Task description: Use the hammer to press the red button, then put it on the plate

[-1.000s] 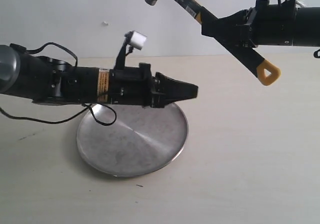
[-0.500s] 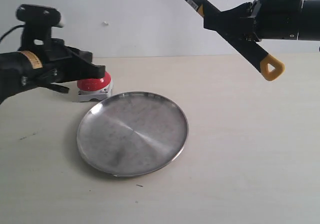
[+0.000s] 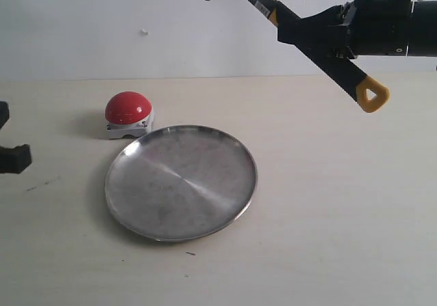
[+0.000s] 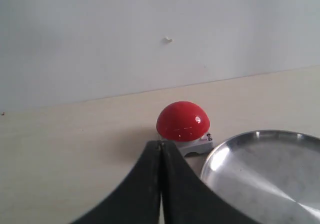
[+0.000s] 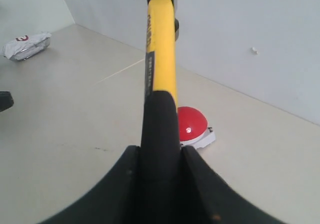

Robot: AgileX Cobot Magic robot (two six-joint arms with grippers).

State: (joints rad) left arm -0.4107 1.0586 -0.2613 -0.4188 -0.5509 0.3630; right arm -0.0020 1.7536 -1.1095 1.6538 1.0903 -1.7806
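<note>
One hammer aloft in the right claw

The hammer hangs slanted in the upper right of the exterior view, head near the top centre and yellow loop lowest, well above the table. The right gripper is clenched round its black handle. The red button sits left of centre, just beside the plate, which lies mid-frame. The left gripper, at the left edge, has its fingers pressed together on nothing. The table is pale beige and matte; behind it rises a plain whitish wall bearing one small fleck.
</note>
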